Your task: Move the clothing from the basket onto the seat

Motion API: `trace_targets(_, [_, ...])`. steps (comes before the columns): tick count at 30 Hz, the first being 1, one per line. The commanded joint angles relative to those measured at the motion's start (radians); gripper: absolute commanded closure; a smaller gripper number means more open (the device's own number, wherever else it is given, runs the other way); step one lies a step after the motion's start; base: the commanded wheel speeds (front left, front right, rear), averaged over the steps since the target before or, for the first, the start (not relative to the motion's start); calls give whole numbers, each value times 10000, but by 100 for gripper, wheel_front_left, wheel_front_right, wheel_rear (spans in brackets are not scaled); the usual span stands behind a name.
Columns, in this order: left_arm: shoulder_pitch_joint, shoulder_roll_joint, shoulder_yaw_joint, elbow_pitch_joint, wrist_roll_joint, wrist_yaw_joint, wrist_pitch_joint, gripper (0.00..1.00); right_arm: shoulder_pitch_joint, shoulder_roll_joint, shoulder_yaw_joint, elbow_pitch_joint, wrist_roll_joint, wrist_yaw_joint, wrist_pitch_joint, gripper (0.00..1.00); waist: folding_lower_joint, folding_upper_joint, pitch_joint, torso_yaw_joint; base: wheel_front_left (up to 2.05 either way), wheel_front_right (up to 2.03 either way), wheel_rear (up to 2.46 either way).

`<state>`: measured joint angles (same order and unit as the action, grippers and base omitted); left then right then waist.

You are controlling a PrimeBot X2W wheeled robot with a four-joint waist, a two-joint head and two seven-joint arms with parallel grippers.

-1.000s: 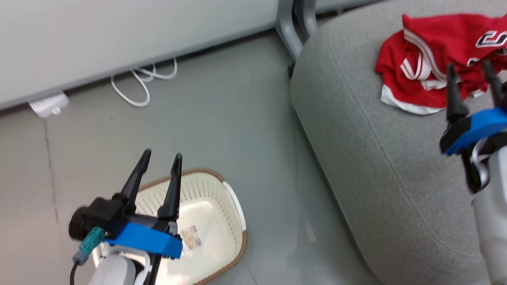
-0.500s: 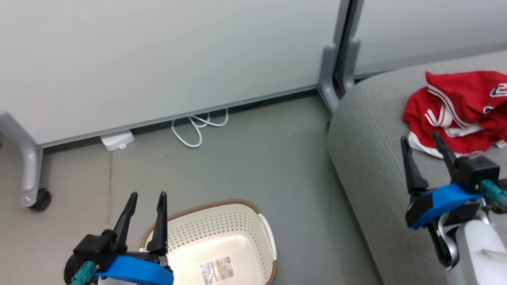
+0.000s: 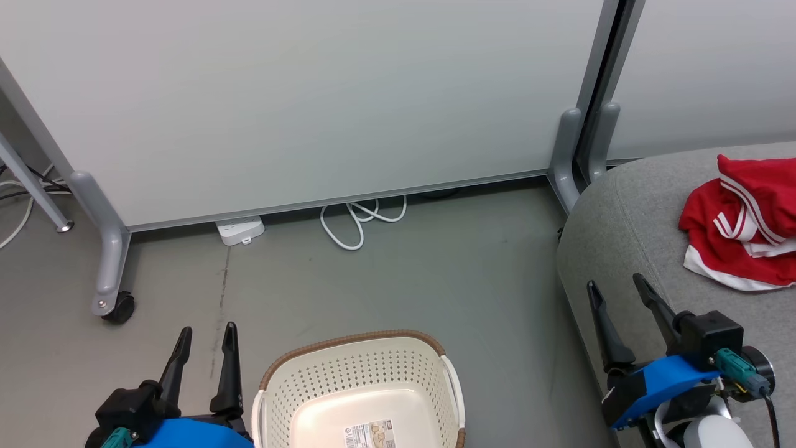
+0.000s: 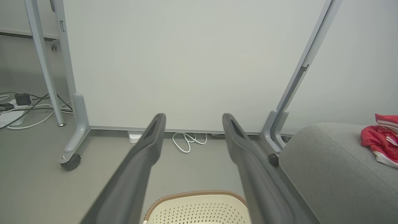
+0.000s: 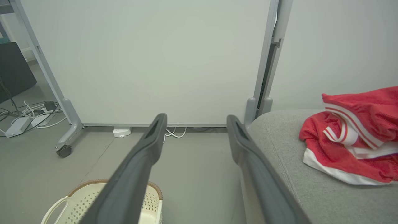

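Clothing [image 3: 734, 255] heaped on seat [image 3: 628, 249] — basket [image 3: 360, 373] well apart.

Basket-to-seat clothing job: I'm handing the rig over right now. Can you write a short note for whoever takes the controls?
Left hand: open, empty, above the floor beside the cream perforated plastic basket.
Right hand: open, empty, over the near edge of the large grey fabric seat.
Red fabric clothing with white stripes and hem: heaped on the seat, clear of both hands.
Basket: on the floor; the part of its inside that shows holds just a label.
Done: clothing looks moved.
Left: check the basket's hidden near end; otherwise nothing.
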<state>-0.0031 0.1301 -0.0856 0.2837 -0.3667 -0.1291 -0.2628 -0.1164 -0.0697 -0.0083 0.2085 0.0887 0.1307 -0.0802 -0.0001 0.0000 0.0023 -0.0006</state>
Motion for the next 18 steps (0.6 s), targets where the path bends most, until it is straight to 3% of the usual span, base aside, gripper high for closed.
trace_targets(1, [81, 15, 39, 13, 41, -23, -30, 0, 175, 36, -5, -62, -69, 1, 29, 0, 1, 0, -20, 39, 0, 0, 0])
trace_targets(18, [132, -49, 239, 166, 147, -23, -30, 0, 417, 196, 173, -236, -9, 1, 98, 0, 1, 0, -2, 126, 0, 0, 0])
